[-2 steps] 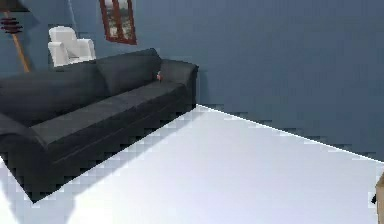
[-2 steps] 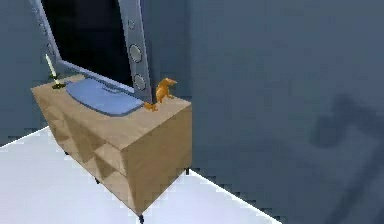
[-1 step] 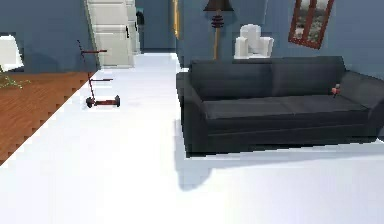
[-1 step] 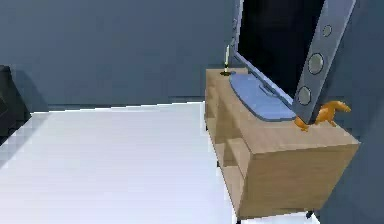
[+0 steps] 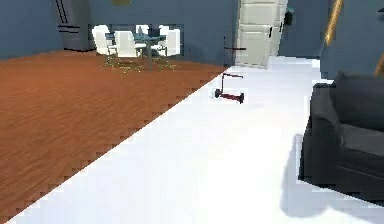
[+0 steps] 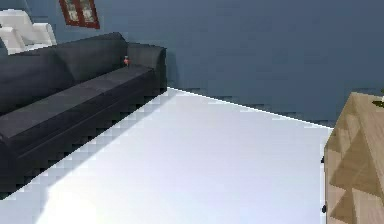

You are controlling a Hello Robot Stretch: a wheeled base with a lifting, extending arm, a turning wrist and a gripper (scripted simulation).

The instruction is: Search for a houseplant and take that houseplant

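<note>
I see no houseplant. In the forward view a dark sofa (image 5: 350, 130) stands at the right edge, and the same dark sofa (image 6: 70, 90) runs along the blue wall in the arm side view's left. A small red thing (image 6: 127, 61) stands on its seat, by the armrest.
A red kick scooter (image 5: 230, 90) stands on the white floor ahead. A glass dining table (image 5: 140, 42) with white chairs sits at the back on the brown floor (image 5: 80, 110). A white door (image 5: 258, 30) is beyond. A light wooden cabinet (image 6: 358, 160) stands at the arm side view's right.
</note>
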